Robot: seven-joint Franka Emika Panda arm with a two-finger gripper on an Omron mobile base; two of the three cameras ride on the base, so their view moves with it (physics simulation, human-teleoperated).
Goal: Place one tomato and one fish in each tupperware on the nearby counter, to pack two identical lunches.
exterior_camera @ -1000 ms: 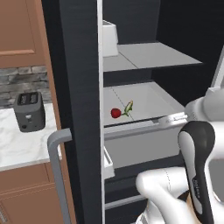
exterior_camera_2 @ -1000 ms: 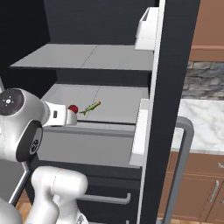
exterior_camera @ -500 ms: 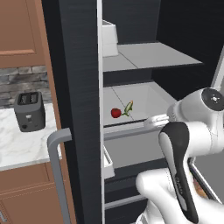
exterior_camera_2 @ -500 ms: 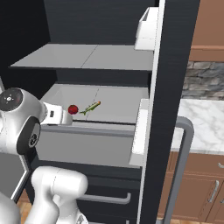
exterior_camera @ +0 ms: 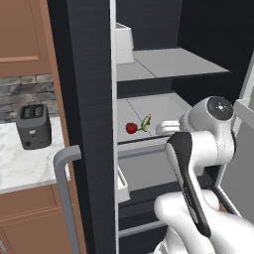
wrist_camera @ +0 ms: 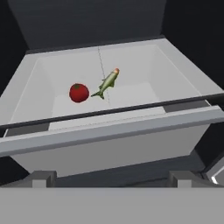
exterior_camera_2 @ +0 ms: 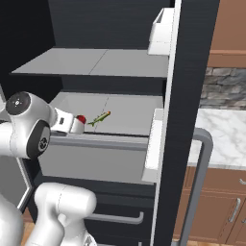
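From the left base cam, the fridge [exterior_camera: 89, 99] door is swung open and there's a tomato [exterior_camera: 131, 128] sitting on the middle shelf [exterior_camera: 163, 106] with a yellowish-green fish [exterior_camera: 145, 122] just beside it on the right, pretty much touching. The arm [exterior_camera: 198, 149] comes up from the lower right and its wrist is pointed in toward that shelf, stopping short of the two. Off to the left there's the marble counter [exterior_camera: 25, 166] with a dark toaster [exterior_camera: 33, 126] on it, and a white bin [exterior_camera: 124, 44] up on the door. Right base cam shows the same deal flipped: tomato [exterior_camera_2: 81, 119] peeking out right next to the end of the arm, fish [exterior_camera_2: 99, 117] angled away just past it, both on the grey shelf [exterior_camera_2: 129, 113], with the counter [exterior_camera_2: 226, 134] over on the right. Hand cam looks into the shelf over its front lip [wrist_camera: 109, 131]: tomato [wrist_camera: 79, 92] left of centre, fish [wrist_camera: 106, 82] slanting up and right from it, tail end by the tomato. The gripper [wrist_camera: 112, 179] has its fingers spread wide apart, nothing between them, well back from both.
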